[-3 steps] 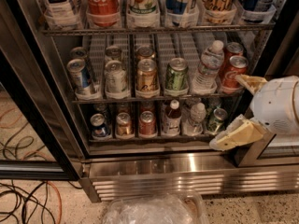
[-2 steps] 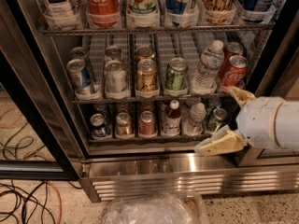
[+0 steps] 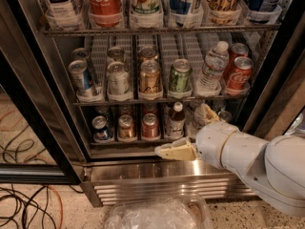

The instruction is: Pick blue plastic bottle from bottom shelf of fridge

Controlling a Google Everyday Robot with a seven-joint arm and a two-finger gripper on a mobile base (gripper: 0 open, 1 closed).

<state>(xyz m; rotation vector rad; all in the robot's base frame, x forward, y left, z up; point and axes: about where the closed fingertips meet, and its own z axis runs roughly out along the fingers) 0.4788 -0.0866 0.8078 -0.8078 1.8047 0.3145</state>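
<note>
Far left, cables point(image 3: 19, 209) trail on the floor beside the fridge point(image 3: 64, 104). On the bottom shelf point(image 3: 128, 141) there's a blue can point(image 3: 101, 128), a gold can point(image 3: 126, 127) and a red can point(image 3: 149, 126), each upright in its own lane. One lane further right is the bottle point(image 3: 177, 123): white cap, dark body, upright at the front of the rack, just beside the red can. The gripper point(image 3: 180, 129) is right at it, fingers point(image 3: 174, 151) spread wide. One lies low in front of the shelf edge, below the bottle. The other sticks up just right of it, at about cap height. They're not clamped on the bottle, and I cannot tell whether they touch it. The white arm point(image 3: 248, 156) reaches in from the right, above the steel grille point(image 3: 143, 187).
</note>
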